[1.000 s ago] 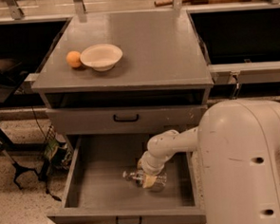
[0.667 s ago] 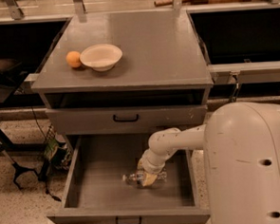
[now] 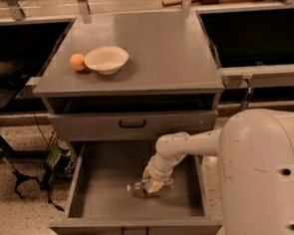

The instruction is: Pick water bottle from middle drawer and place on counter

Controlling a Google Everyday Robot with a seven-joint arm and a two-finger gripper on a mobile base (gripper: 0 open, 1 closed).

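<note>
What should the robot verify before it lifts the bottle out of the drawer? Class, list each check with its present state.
1. Drawer open: ok, it is pulled out.
2. Gripper at bottle: ok, it is down inside the drawer, right at the lying bottle.
3. Bottle firmly held: cannot tell.
4. Upper drawer out of the lift path: ok, it is shut.
5. Room on counter: ok, bowl and orange sit at its left, and the right part is bare.
</note>
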